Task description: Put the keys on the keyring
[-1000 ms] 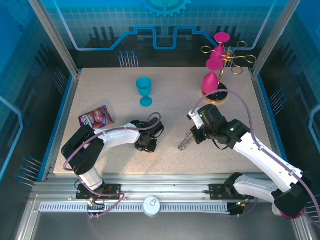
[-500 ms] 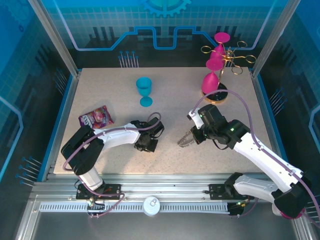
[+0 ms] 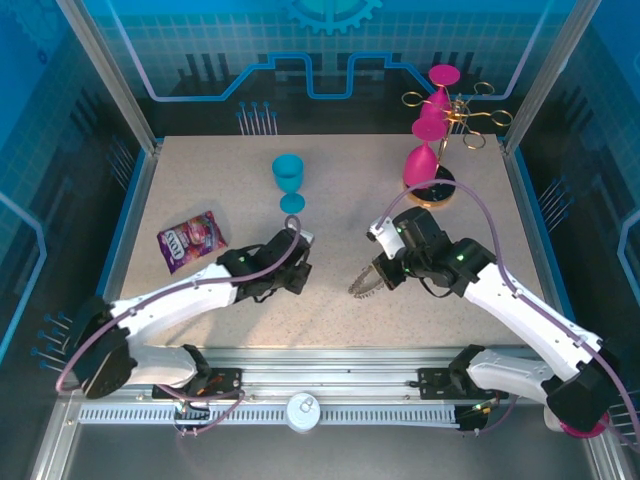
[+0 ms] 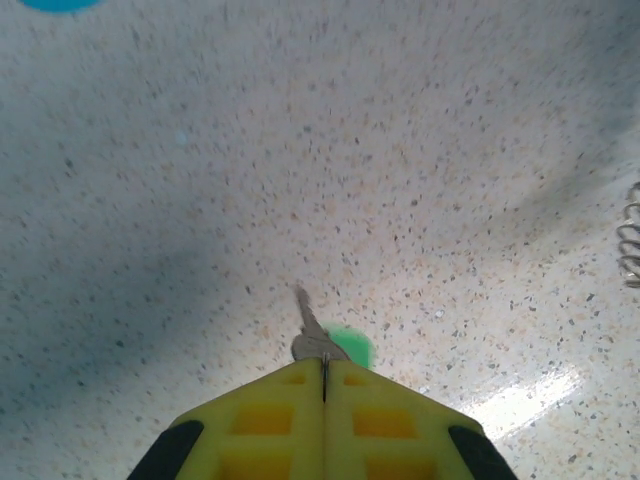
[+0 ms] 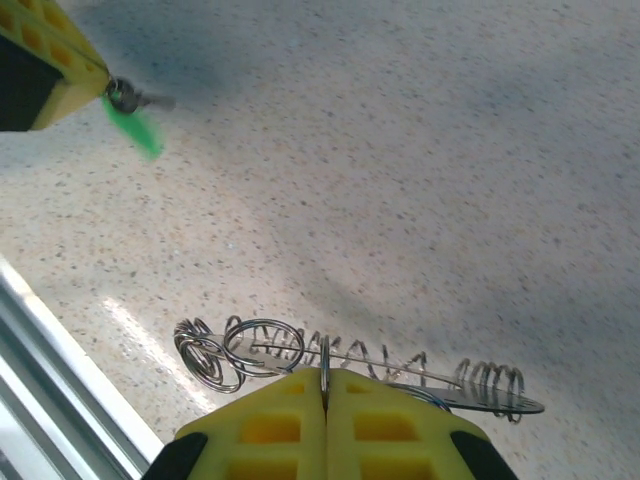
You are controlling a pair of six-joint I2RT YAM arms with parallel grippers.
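My left gripper [image 4: 323, 366] is shut on the keys [image 4: 311, 328]: a small metal key sticks out past the yellow fingertips, with the green tag [image 4: 351, 346] just behind it, above the speckled table. The right wrist view shows that same gripper [image 5: 45, 62] at top left with the keys [image 5: 128, 99] hanging from it. My right gripper [image 5: 324, 376] is shut on the keyring [image 5: 262, 346], a coiled wire loop with small split rings, held off the table. From above, the left gripper [image 3: 290, 270] and the keyring [image 3: 364, 283] in the right gripper [image 3: 385, 272] are about a hand's width apart.
A blue goblet [image 3: 289, 181] stands at the back centre. A purple snack packet [image 3: 190, 238] lies at the left. The gold rack [image 3: 462, 118] with pink goblets [image 3: 423, 160] stands at the back right. The table's near metal edge [image 5: 60, 370] lies close below the keyring.
The left gripper has closed on the keys and lifted them, its elbow moving back and to the left. The right gripper has kept hold of the keyring and barely moved.
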